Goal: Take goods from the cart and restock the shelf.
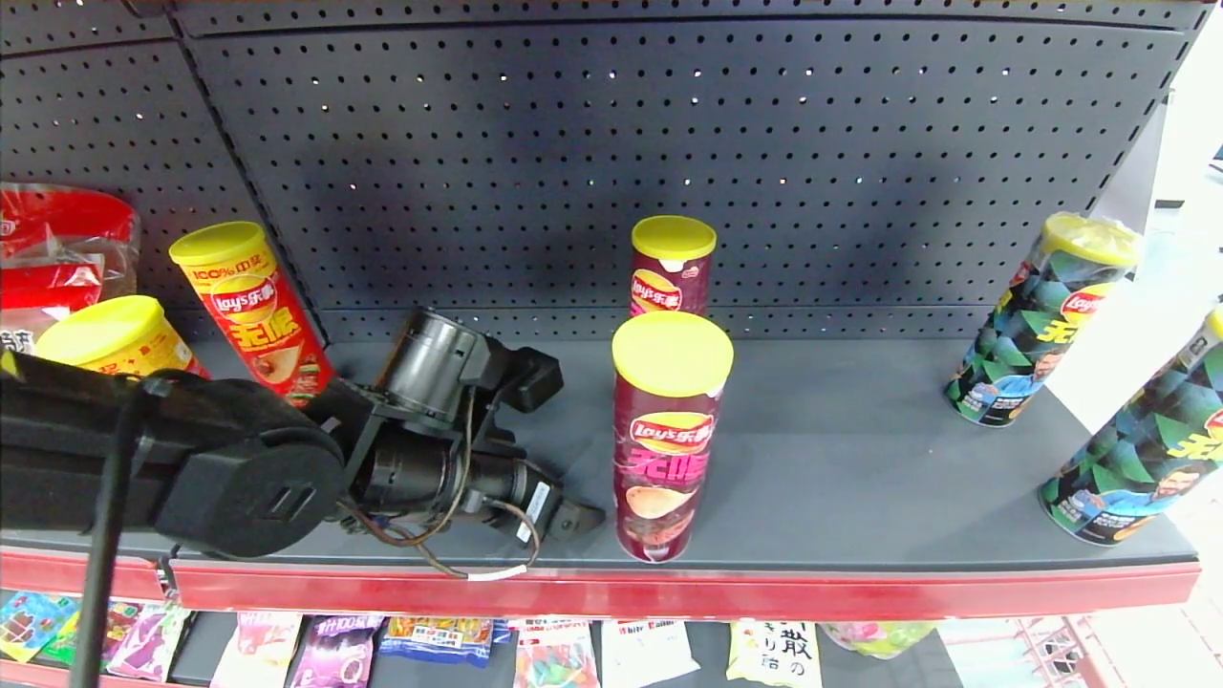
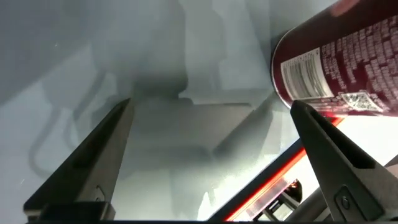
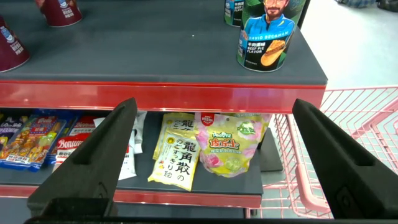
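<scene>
Left gripper (image 2: 211, 106) beside maroon chip can (image 1: 669, 449).
Jaws wide apart, empty; can stands mid-frame, just right of them.

Grey shelf (image 1: 841, 459), maroon cans (image 1: 666, 440) centre, patterned cans (image 1: 1041, 315) right, red can (image 1: 250, 306) left

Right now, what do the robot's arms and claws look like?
The left arm is black, with a round cap, a grey metal cylinder, thin looping cables and a small white tag. The left gripper and right gripper each have two dark, flat fingers that taper to a point.
</scene>
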You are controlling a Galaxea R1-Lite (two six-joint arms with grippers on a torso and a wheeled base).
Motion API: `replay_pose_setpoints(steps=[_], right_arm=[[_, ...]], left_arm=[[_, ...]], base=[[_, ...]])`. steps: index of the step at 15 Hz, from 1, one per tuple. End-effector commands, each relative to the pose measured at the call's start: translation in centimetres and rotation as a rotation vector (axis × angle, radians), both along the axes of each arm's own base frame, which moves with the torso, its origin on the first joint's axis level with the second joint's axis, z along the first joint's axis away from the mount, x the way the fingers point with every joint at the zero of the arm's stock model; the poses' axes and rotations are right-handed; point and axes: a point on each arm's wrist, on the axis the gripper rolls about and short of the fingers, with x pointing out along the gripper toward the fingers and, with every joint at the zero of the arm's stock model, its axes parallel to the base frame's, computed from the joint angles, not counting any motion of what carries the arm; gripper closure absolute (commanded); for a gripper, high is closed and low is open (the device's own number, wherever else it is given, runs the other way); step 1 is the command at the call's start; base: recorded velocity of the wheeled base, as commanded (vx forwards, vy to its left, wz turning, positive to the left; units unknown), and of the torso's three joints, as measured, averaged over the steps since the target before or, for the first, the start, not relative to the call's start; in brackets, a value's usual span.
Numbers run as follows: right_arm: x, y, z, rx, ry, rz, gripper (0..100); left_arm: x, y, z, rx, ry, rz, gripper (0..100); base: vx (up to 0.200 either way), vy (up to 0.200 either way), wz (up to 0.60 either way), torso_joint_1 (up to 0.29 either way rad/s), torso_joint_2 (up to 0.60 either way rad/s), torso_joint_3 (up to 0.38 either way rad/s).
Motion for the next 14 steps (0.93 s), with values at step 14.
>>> replay_pose_setpoints(steps=[14], right_arm=[[0.0,0.0,0.0,0.0,-0.001,0.0,0]], left_arm=[[-28.0,18.0,-2.4,-0.154,-0.356,0.616,0]], base=[[0.0,0.0,0.0,0.0,0.0,0.0]])
